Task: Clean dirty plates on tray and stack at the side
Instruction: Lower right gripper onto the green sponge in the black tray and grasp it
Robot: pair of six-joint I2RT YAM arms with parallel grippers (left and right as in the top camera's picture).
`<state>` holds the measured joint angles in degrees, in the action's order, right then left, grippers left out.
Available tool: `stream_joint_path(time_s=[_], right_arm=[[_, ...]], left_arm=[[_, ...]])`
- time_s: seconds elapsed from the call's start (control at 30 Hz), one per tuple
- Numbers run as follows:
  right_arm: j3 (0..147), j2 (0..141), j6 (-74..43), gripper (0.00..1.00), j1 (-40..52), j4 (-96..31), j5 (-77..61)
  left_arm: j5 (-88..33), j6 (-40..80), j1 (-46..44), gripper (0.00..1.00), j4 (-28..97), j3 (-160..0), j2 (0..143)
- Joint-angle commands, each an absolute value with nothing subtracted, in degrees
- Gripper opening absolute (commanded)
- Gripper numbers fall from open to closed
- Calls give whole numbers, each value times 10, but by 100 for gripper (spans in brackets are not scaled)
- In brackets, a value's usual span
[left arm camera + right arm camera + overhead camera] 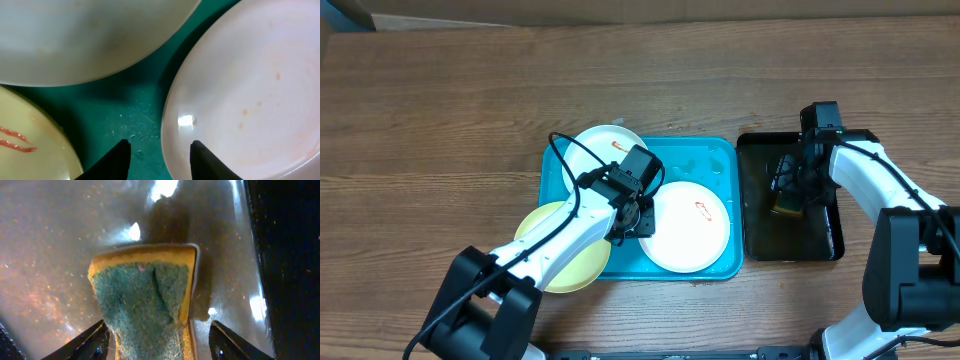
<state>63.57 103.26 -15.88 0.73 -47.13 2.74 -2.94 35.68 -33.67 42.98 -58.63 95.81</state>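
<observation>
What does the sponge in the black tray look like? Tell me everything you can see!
The sponge is a yellow foam block with a rough dark green scrubbing side facing up, creased in the middle. It lies on the wet, shiny floor of the black tray. The right gripper is over it, open, one finger on each side; whether either touches it is unclear.
</observation>
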Motion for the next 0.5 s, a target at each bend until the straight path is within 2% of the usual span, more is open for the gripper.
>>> stream_joint_path(time_s=[0.0, 0.07, 0.33, 0.47], right_arm=[[633, 1029, -163, 64, 3, -466, 23], [633, 1029, -163, 64, 3, -466, 23], [633, 1029, -163, 63, 3, -466, 23], [633, 1029, -163, 63, 3, -467, 23]], left_arm=[[-26, 362, -338, 40, 423, -578, 968], [-32, 362, -338, 35, 418, -578, 981], [-45, 358, -329, 33, 415, -579, 1001], [-45, 358, -329, 27, 416, -579, 1000]])
